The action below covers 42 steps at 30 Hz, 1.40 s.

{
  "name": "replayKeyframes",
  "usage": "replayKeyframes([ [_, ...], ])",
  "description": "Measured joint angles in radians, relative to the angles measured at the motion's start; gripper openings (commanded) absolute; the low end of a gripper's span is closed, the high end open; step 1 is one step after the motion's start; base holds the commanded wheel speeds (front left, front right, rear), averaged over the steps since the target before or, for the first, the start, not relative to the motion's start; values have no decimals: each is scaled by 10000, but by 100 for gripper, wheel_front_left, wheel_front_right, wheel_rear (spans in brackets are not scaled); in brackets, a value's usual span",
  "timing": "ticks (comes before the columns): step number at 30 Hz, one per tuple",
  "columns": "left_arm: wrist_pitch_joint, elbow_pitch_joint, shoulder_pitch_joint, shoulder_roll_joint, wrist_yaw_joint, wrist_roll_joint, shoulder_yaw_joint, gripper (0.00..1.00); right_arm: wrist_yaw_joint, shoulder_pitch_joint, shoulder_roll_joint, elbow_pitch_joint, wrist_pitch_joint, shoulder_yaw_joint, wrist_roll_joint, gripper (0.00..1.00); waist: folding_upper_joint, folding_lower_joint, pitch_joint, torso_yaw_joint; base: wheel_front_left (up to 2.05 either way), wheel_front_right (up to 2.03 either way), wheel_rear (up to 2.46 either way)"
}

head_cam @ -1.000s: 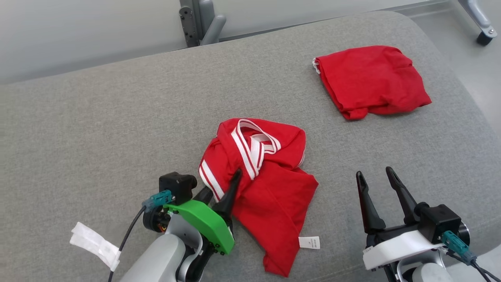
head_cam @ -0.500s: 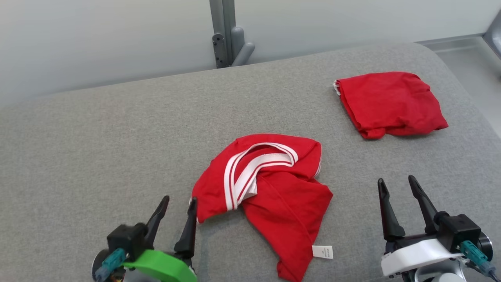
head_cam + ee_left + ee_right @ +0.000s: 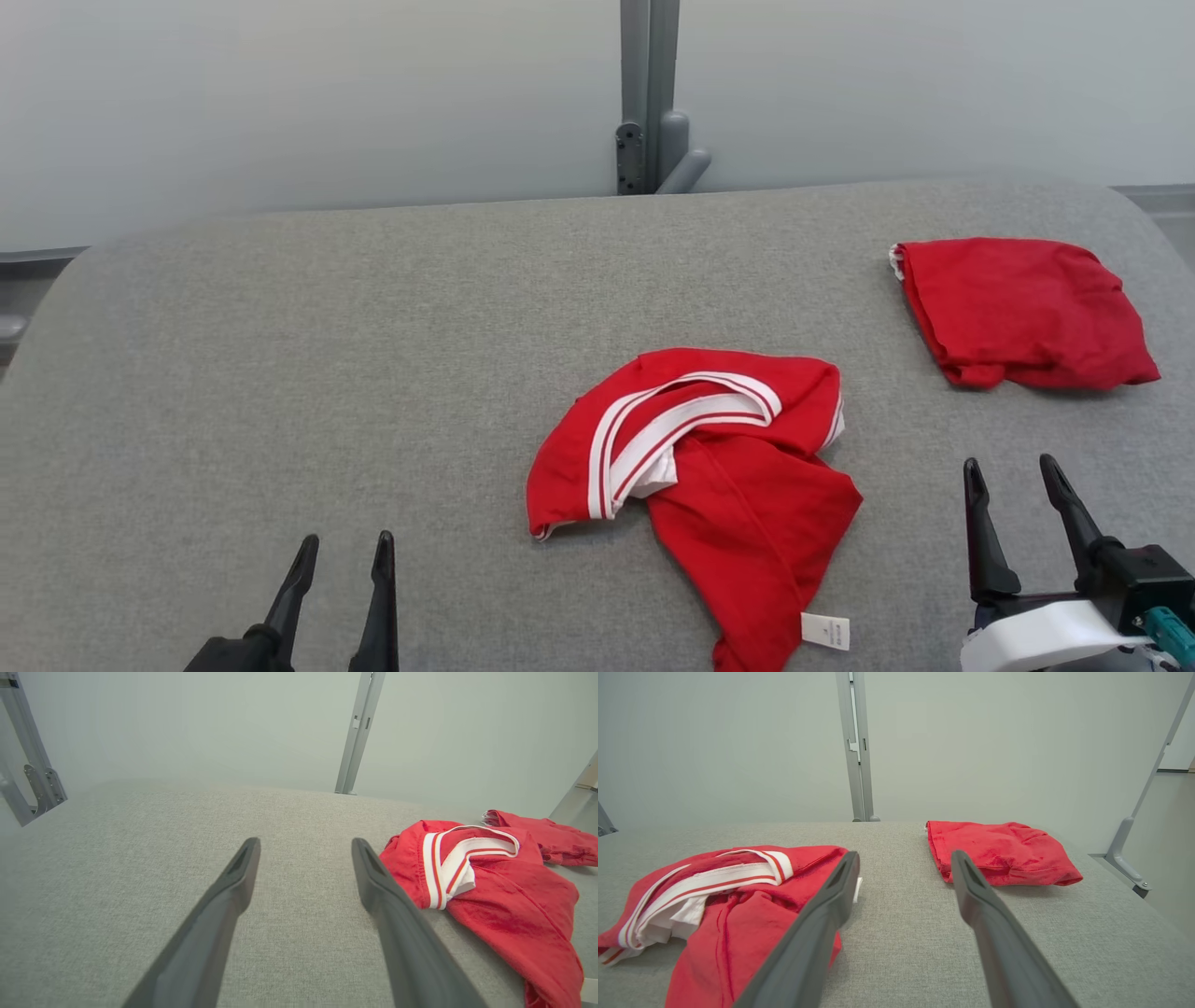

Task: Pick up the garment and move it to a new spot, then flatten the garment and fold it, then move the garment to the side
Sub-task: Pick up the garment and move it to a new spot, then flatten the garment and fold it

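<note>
Crumpled red garment (image 3: 747,495) lies mid-desk (image 3: 327,355), at 2 to 3 o'clock from the left tool (image 3: 346,539) and 10 o'clock from the right tool (image 3: 1009,462); both tools are spread wide, pinching nothing. Flattening looks due: best to take two well-separated edges, the white-striped band (image 3: 672,434) and the tagged hem at 5 o'clock, and draw them apart low. A folded red piece (image 3: 1022,313) sits at 2 o'clock; both lie directly on the desk, inside nothing.

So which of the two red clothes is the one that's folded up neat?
The plain red garment at the far right, folded into a compact bundle. The striped garment in the middle lies crumpled, white bands showing.
</note>
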Motion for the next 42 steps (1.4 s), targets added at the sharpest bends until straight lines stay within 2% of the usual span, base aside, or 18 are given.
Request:
replayKeyframes([
  [7,-2,571,388,-508,-838,594,1091,100,0,35,-2,173,-2,-115,-169,100,0,0,-267,402,0,0,0],
  [15,-12,1070,620,-1145,-1628,1241,2115,100,0,124,-2,364,-2,54,-148,100,0,0,-335,289,0,0,0],
  [21,-12,1221,624,-1546,-2033,1653,2617,100,0,125,-2,384,-2,115,-146,100,0,0,-271,220,0,0,0],
  [31,-12,1398,623,-1918,-2431,2052,3127,100,0,122,-2,378,-2,146,-140,100,0,0,-168,148,0,0,0],
  [37,-12,1354,397,-2002,-2608,2592,2792,100,0,68,-2,360,-2,228,-130,100,0,0,-38,68,0,0,0],
  [42,6,1902,-426,-1992,-2742,2859,1636,100,0,-101,0,238,-2,357,-130,100,0,0,161,-100,0,0,0],
])
